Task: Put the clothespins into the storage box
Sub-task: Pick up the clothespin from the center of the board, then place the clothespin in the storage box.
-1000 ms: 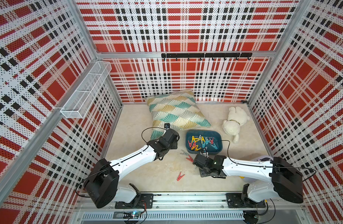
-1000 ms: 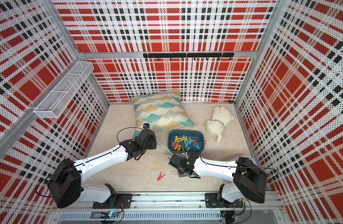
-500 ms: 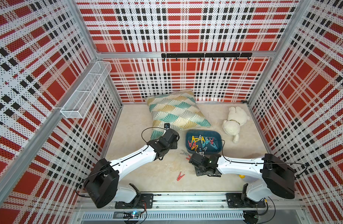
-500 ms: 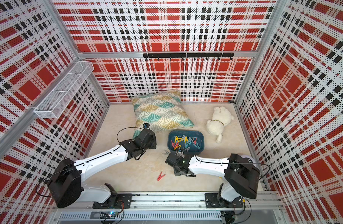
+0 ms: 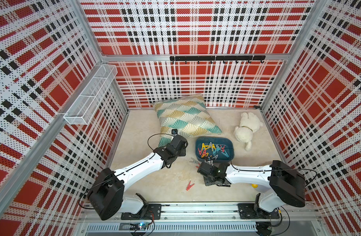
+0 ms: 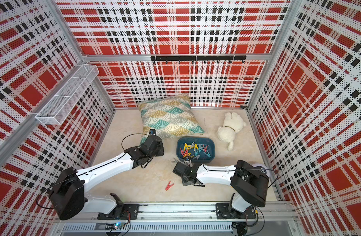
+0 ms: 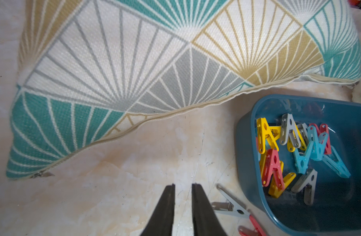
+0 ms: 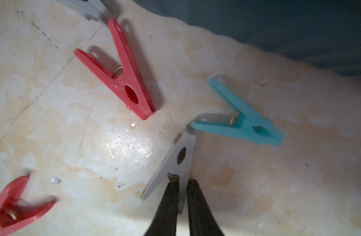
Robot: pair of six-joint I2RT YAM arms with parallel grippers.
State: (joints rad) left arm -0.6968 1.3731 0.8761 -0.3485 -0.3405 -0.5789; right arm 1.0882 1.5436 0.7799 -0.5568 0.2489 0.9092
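most clothespins (image 5: 213, 150) lie heaped in the dark teal storage box (image 5: 232, 152), on the floor (image 5: 155, 183) just beside the pillow (image 5: 185, 118). the right gripper (image 8: 182, 181) sits low by the box's near wall, pinched shut on one leg of a grey clothespin (image 8: 175, 161) that looks to rest on the floor. the step in hand seems the pickup; next it needs a lift straight up, clear of the teal clothespin (image 8: 242, 120) at its tip and a red clothespin (image 8: 124, 77) nearby, then over the rim. the left gripper (image 7: 183, 186) hovers near the box, jaws narrowly apart, empty. a plush toy (image 5: 247, 126) lies beyond, out of the way.
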